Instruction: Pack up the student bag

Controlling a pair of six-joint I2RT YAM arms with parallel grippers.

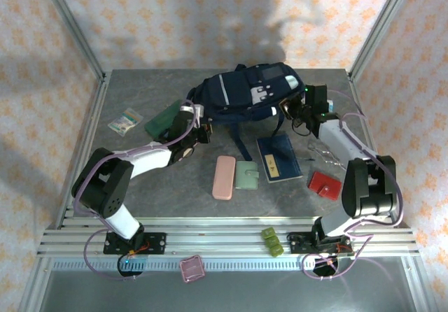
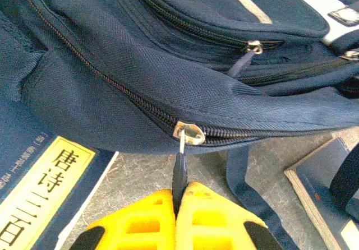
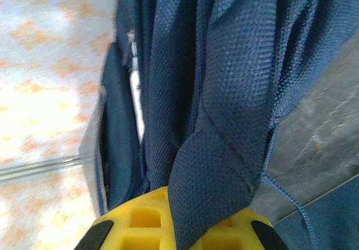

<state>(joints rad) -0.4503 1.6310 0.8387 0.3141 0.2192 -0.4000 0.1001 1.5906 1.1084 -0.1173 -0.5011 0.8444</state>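
A: Where's the student bag (image 1: 241, 94)?
B: Twelve o'clock on the worktop (image 1: 280, 201). The left wrist view reveals the left end effector (image 2: 178, 198) pinched shut on its zipper pull (image 2: 179, 170); the right end effector (image 3: 182, 208) clamps a strap (image 3: 224, 138).

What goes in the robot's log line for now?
left claw: shut on zipper pull | right claw: shut on bag strap | student bag: on table
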